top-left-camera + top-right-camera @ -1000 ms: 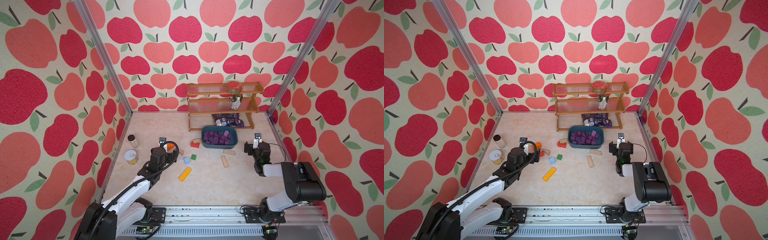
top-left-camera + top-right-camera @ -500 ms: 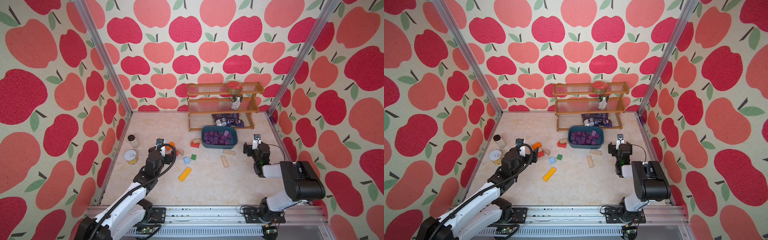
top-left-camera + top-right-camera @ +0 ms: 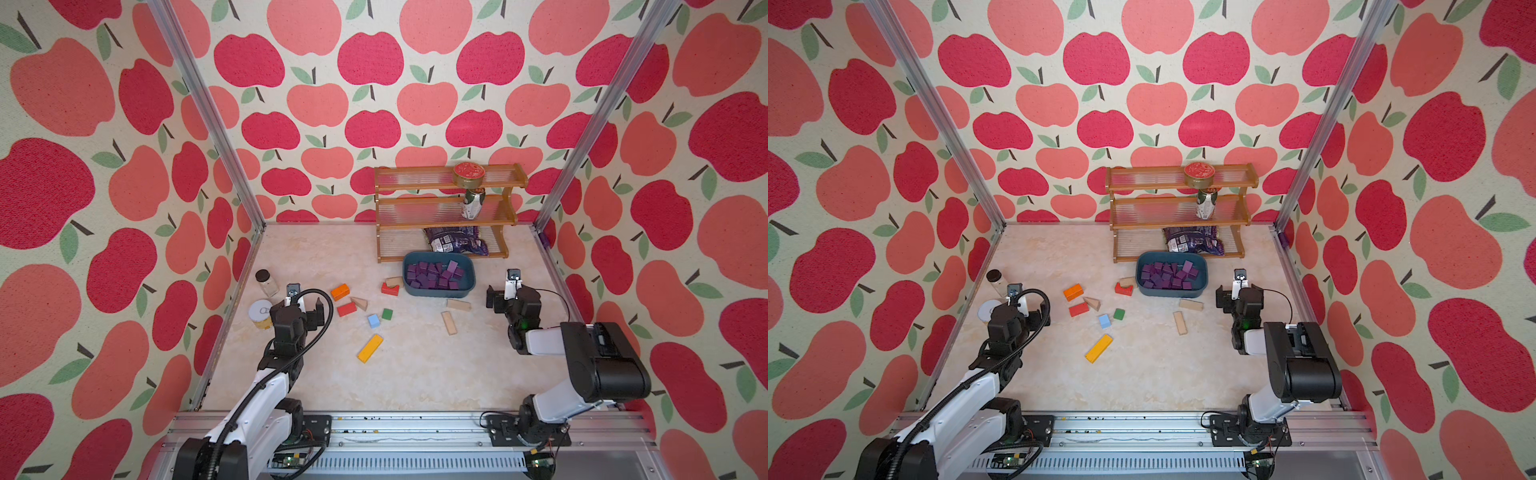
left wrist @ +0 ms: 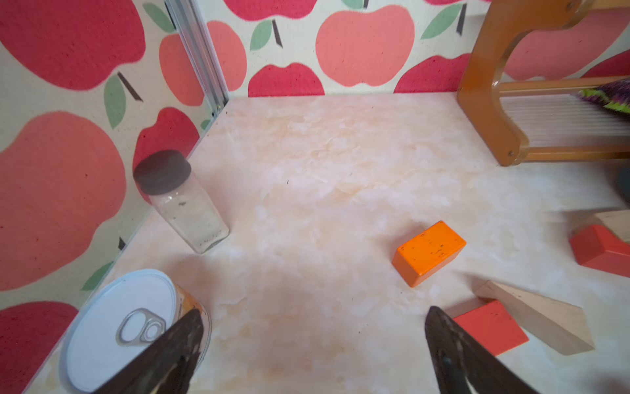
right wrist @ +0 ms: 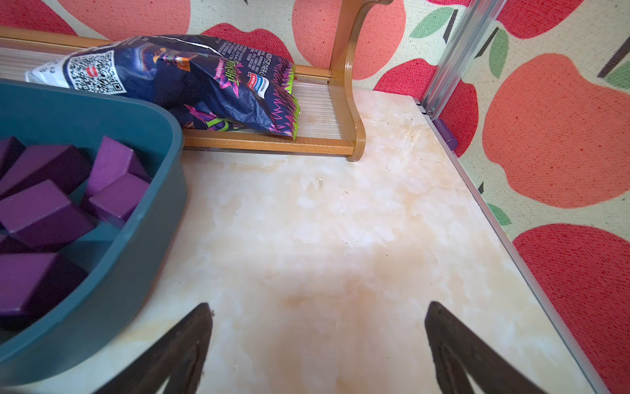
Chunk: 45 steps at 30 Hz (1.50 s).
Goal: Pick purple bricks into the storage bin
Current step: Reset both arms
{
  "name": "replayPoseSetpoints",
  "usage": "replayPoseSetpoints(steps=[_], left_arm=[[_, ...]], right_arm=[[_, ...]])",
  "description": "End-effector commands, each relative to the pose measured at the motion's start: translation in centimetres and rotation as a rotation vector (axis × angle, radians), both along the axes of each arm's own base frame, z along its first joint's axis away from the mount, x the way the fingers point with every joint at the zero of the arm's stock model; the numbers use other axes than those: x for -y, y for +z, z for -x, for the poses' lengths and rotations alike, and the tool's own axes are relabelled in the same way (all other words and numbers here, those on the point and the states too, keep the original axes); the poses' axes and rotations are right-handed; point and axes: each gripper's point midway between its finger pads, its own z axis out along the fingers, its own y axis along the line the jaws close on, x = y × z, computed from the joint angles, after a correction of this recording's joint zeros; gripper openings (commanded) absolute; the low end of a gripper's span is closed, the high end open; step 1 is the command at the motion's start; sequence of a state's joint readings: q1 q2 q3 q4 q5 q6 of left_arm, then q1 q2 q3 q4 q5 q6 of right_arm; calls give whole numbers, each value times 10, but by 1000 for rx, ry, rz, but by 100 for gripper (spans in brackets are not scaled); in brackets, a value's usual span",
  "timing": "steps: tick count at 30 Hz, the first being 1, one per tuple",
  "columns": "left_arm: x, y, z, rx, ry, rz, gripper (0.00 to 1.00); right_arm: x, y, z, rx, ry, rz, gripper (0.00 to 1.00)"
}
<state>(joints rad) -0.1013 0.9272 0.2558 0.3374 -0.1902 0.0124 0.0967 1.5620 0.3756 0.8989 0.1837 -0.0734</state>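
Your left gripper has drawn back from the orange block, farther from the storage bin. Your right gripper is staying just beside the bin's right end. Both are hanging with their dark, worn jaws spread wide, grasping nothing, over the bare, glossy, marbled tabletop.

Beside the left gripper, a round tin can with a white pull-tab lid is standing upright. A clear glass jar with a dark cap is standing past it, well left of the bin.

The purple bricks, smooth matte cubes and a few longer pieces, are lying heaped inside the bin, a teal plastic tub with rounded corners. In both top views one purple piece is showing outside it, by the right wall.

To the bin's left, red, wedge-shaped, green, light-blue and yellow blocks are lying scattered. Two plain wood blocks are lying just in front of it. Directly behind the bin, a wooden slatted rack is holding a crinkled purple snack bag.
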Motion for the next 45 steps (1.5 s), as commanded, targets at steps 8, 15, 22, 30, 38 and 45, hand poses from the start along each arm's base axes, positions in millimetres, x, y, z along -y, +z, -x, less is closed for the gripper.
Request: replayPoseSetpoints(steps=[8, 15, 22, 30, 38, 45], left_arm=[[-12, -27, -51, -130, 4, 130, 99], [-10, -36, -92, -159, -51, 87, 99], [-29, -39, -89, -39, -35, 135, 99], [-24, -44, -85, -8, -71, 147, 99], [-20, -44, -83, -6, -88, 143, 99], [-24, -45, -85, -21, -56, 132, 99]], right_arm=[[0, 5, -3, 6, 5, -28, 99], [0, 5, -4, 5, 7, -30, 99], [1, 6, -3, 8, 5, -30, 99], [0, 6, -3, 7, 6, -30, 99], [0, 5, -3, 5, 6, -29, 99], [0, 5, -3, 6, 7, -29, 99]])
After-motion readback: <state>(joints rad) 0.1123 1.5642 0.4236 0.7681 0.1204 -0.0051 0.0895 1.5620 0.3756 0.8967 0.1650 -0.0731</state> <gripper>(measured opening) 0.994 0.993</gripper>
